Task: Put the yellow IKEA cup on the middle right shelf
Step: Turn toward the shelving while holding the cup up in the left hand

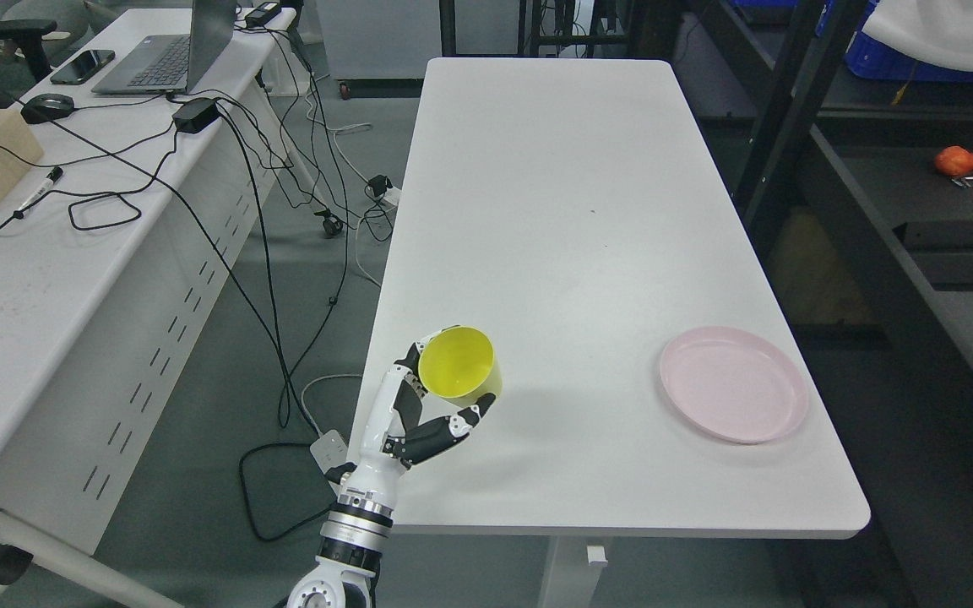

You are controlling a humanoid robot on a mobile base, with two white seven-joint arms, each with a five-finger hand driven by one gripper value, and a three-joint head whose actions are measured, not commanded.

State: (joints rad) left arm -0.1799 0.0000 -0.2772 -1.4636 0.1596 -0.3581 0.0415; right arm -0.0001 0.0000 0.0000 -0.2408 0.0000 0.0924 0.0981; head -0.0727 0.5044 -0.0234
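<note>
The left hand holds the yellow cup.
Its fingers are wrapped tight around the cup, which tips sideways over the near left part of the white table. A pink plate lies well apart, to the right.

A pink plate lies near the white table's right edge; an orange toy sits on the dark shelf.

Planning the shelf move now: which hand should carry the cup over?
Left. The left hand already grips the yellow cup near the table's left edge; no right arm shows.
</note>
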